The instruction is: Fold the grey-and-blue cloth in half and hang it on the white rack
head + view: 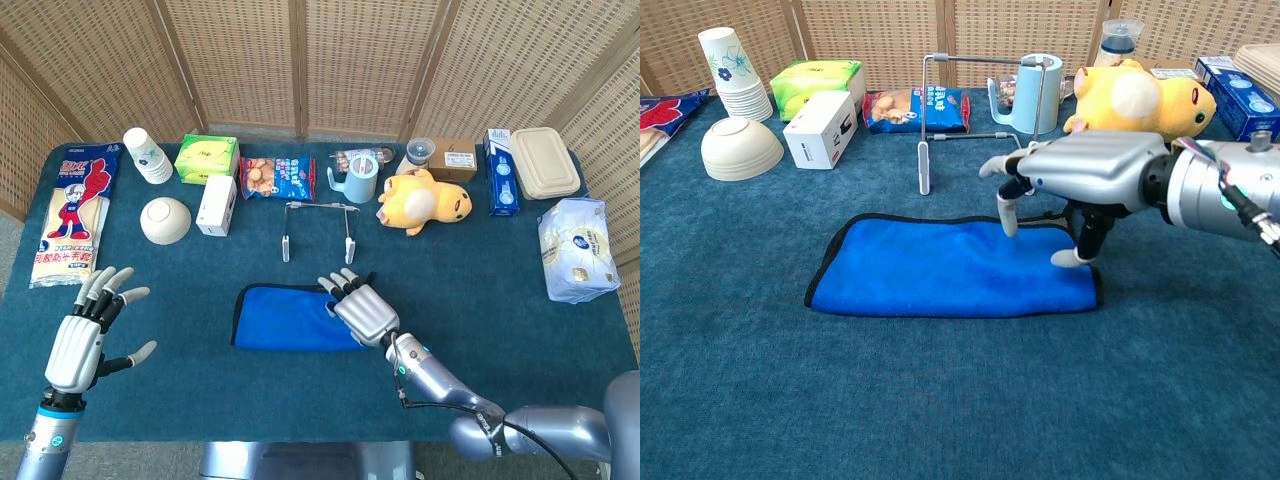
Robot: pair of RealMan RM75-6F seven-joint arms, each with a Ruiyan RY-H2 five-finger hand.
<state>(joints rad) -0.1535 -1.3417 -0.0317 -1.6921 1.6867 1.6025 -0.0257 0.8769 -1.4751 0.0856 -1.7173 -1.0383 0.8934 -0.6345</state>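
The blue cloth (285, 318) (940, 275) with a dark edge lies flat and folded on the teal table, in front of the white wire rack (318, 228) (980, 110). My right hand (362, 310) (1080, 180) hovers over the cloth's right end with its fingers apart and pointing down, holding nothing. Its fingertips (1008, 222) are close to the cloth's far edge; whether they touch it I cannot tell. My left hand (80, 335) is open at the table's near left, fingers spread, well away from the cloth, and does not show in the chest view.
Behind the rack stand a blue mug (1038, 88), a cookie packet (918, 108) and a yellow plush toy (1140, 100). To the left are a white box (822, 128), a bowl (740, 148), stacked paper cups (732, 70) and a green tissue box (818, 85).
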